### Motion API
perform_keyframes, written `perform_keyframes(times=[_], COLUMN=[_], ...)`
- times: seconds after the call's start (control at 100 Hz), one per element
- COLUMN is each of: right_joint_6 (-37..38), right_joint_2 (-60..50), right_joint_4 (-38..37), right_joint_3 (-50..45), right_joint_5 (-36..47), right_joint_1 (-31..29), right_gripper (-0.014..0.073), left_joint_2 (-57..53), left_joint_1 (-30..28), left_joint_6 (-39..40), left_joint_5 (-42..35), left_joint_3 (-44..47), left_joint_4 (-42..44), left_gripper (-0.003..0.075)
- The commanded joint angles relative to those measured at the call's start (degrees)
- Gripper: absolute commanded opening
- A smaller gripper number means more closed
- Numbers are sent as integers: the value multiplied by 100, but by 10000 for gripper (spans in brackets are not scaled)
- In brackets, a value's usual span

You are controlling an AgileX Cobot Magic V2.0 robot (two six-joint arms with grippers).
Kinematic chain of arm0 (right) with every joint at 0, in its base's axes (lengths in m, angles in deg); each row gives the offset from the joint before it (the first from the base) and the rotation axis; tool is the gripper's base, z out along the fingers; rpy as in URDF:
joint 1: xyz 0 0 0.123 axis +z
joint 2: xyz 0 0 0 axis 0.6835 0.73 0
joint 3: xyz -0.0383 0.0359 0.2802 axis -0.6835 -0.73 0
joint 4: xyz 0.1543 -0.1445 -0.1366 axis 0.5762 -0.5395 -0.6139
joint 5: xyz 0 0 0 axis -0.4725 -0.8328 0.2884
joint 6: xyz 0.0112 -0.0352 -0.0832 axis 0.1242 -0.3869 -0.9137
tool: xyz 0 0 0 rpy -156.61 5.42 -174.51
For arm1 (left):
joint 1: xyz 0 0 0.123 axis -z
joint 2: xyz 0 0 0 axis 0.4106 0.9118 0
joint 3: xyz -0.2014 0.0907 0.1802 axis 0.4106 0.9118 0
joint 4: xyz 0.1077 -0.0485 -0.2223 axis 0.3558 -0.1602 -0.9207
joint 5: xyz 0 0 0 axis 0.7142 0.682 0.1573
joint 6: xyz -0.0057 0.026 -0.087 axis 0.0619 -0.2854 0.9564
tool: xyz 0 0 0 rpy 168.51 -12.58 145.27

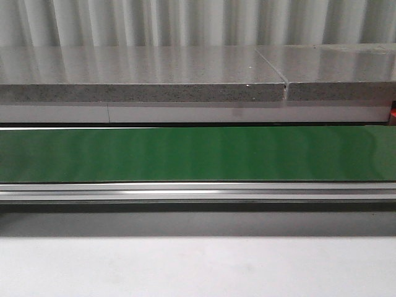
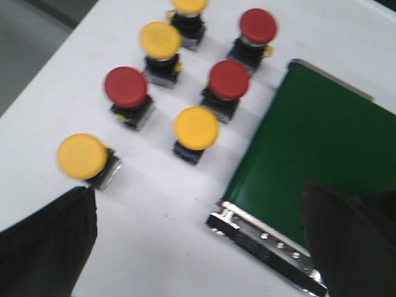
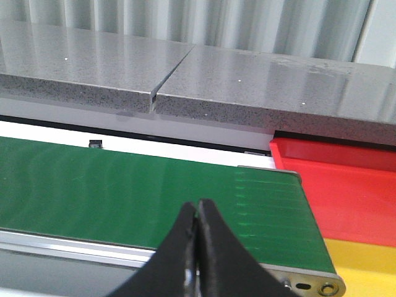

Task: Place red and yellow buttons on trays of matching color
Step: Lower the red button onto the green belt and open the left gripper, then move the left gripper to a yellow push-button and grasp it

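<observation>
The left wrist view shows three red buttons (image 2: pixel 126 86) and several yellow buttons (image 2: pixel 197 128) standing on the white table beside the end of the green belt (image 2: pixel 322 136). My left gripper (image 2: pixel 198 247) hovers above the table, open and empty, with the nearest yellow button (image 2: pixel 82 156) just beyond one finger. Seen from the right wrist, the red tray (image 3: pixel 346 185) and the yellow tray (image 3: pixel 365 266) lie past the belt's other end. There my right gripper (image 3: pixel 198 209) is shut on nothing, above the belt's near edge. No gripper or button appears in the front view, only a bit of the red tray at its right edge.
The green conveyor belt (image 1: pixel 198 153) runs across the front view with a metal rail (image 1: pixel 198 192) along its near side. Behind it lies a raised grey stone slab (image 1: pixel 142 77). The belt's metal end bracket (image 2: pixel 266 244) sits between my left fingers.
</observation>
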Motion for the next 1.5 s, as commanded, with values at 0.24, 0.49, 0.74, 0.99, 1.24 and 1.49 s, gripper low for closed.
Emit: perform_keyframes(times=[0.24, 0.49, 0.74, 0.99, 1.24, 1.49], right_joint_6=[-25, -25, -25, -25, -25, -25], right_joint_2=[-87, -87, -87, -87, -87, -87], right_joint_4=[-34, -34, -34, -34, -34, -34], right_joint_3=[33, 33, 33, 33, 33, 33], right_joint_5=[455, 455, 455, 455, 455, 455], right_joint_1=[24, 24, 24, 24, 24, 24], right_gripper=[-68, -68, -68, -68, -68, -68], left_joint_2=[-301, -66, 817, 1776, 2403, 2728], left_joint_1=[-1248, -1334, -1334, -1334, -1334, -1334], left_joint_6=[217, 379, 388, 388, 388, 388], left_joint_5=[-857, -1338, -1464, -1399, -1503, -1729], left_joint_3=[901, 1123, 923, 356, 122, -42], left_joint_4=[320, 411, 340, 340, 277, 169], left_gripper=[629, 628, 629, 629, 629, 628])
